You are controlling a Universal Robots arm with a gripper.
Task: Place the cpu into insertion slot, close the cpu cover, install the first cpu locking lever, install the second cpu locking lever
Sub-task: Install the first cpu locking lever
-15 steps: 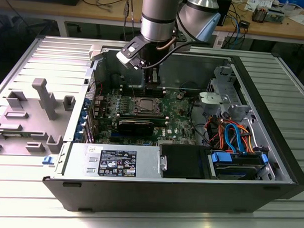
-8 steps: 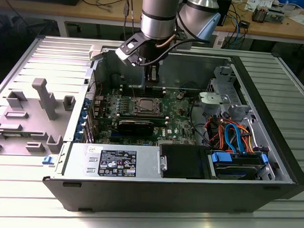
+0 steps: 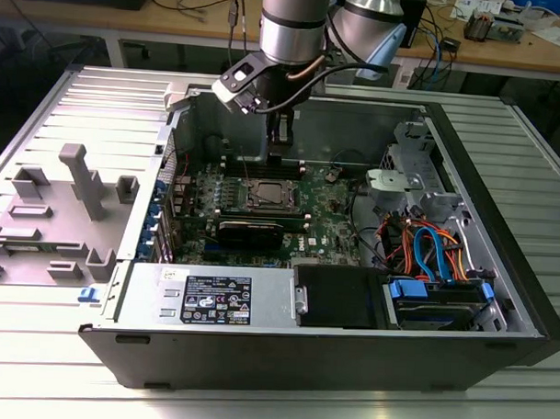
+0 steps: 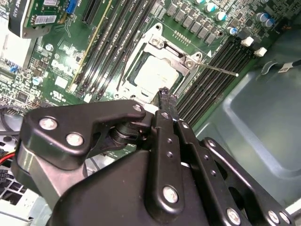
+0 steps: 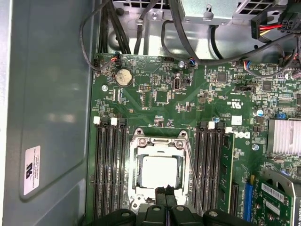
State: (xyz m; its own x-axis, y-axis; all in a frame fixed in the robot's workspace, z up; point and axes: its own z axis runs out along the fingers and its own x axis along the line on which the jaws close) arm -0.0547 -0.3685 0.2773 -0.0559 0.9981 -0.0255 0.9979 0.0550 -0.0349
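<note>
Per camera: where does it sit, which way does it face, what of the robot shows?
Exterior view: off the arm, looking down into the open computer case; arm and pincer show.
First wrist view: on the arm, facing the motherboard; pincer shows.
Second wrist view: on the arm, facing the cpu past the pincer.
Shared: all three see the cpu.

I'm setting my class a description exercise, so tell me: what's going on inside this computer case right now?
A robot arm reaches into an open case. Its end effector, shut and holding nothing, is at the edge of the socket. The cpu lies in the socket, and the cover lies flat around it. One thin wire lever juts out over the memory slots and looks unlatched.
</note>
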